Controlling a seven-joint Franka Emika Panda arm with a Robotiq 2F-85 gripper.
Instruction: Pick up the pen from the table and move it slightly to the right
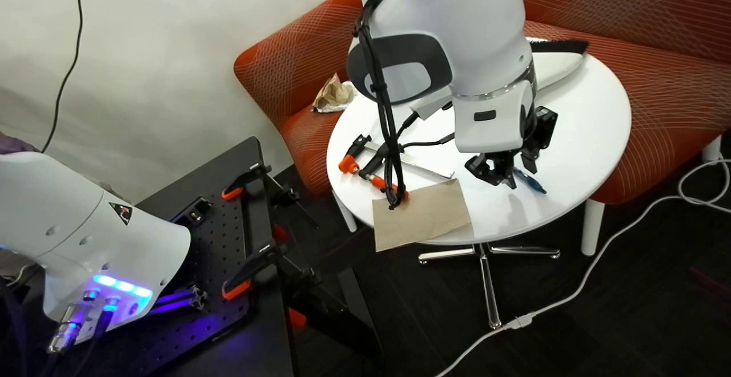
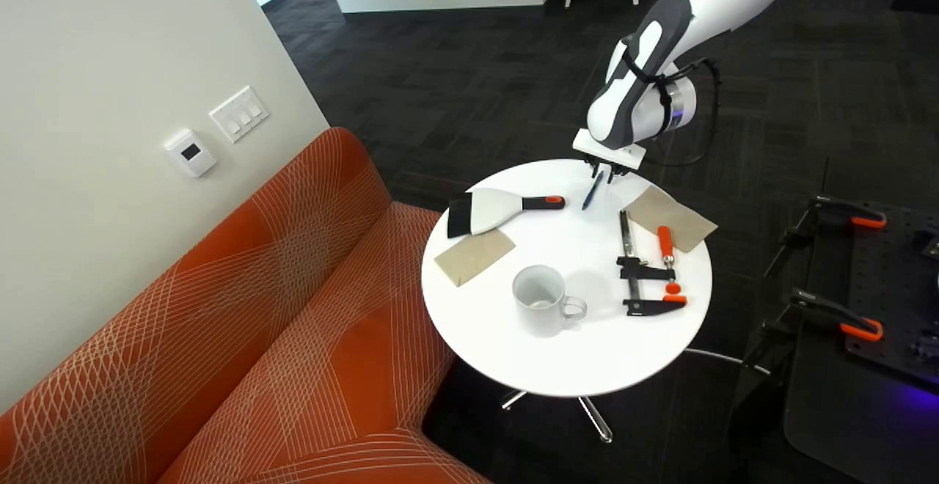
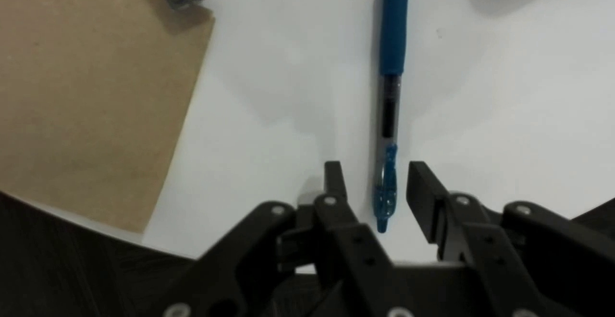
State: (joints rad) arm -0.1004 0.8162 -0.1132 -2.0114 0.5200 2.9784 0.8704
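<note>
The blue pen (image 3: 393, 33) lies on the white round table (image 3: 269, 163). It runs straight up the wrist view, with its clip end low, between my fingers. It shows in both exterior views as a thin dark blue stick (image 1: 531, 181) (image 2: 593, 191) near the edge of the table (image 1: 588, 131) (image 2: 587, 359). My gripper (image 3: 375, 168) is open, with one finger on each side of the pen's clip end and a gap on both sides. In both exterior views the gripper (image 1: 521, 177) (image 2: 603, 174) is low over the table at the pen's end.
A brown paper (image 3: 96, 91) lies beside the pen, with an orange-handled clamp (image 2: 634, 271) near it. A white scraper-like brush (image 2: 495, 209), another brown paper (image 2: 475, 257) and a white mug (image 2: 541, 301) are also on the table. An orange couch (image 2: 293, 308) stands against it.
</note>
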